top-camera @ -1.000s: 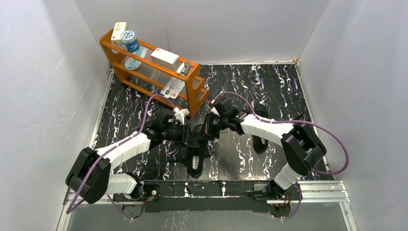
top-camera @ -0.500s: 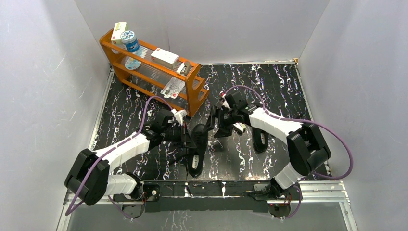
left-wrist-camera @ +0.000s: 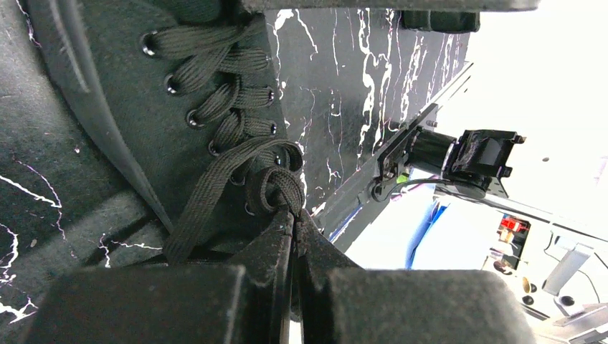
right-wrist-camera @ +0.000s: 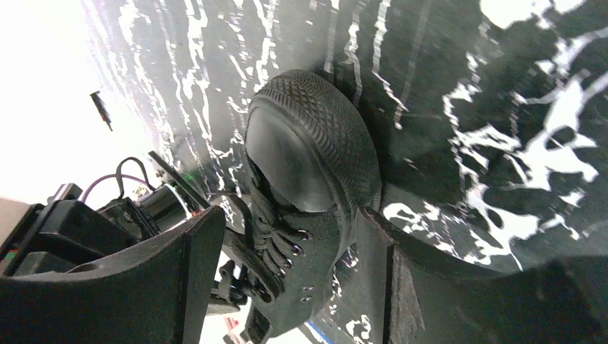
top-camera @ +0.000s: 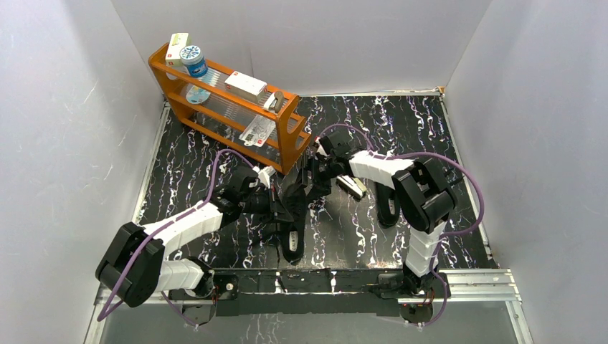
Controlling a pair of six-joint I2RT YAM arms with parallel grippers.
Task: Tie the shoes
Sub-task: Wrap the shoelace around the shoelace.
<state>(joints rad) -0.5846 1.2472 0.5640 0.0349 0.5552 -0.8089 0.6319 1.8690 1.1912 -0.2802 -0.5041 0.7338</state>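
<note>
a: right, looking from above first: finding the left gripper (top-camera: 284,205) shut at the laced throat of the near shoe (top-camera: 292,242), heel toward the arm bases. spotting the right gripper (top-camera: 313,178) open just beyond the toe. noting the other shoe (top-camera: 388,208) well apart to the right, a striped box (top-camera: 352,186) between them, an orange rack (top-camera: 229,107) at the back left.

b: now moving to the left wrist: seeing the fingertips (left-wrist-camera: 279,240) pressed together on a lace (left-wrist-camera: 215,192) where it is bunching into a loop beside the eyelets. not managing to tell whether that is a knot yet.

a: then checking the right wrist: looking past spread fingers (right-wrist-camera: 168,283) at the rubber toe cap (right-wrist-camera: 308,143). holding nothing, apparently touching nothing.

b: so, probably drawing the lace out. pulling low and along the lace's own line rather than upward, to avoid dragging a light shoe across the table (left-wrist-camera: 344,86).

a: agreeing. also bringing the open side in to steady the shoe or take the second strand, and watching for the thin lace slipping out of the tips.
</note>
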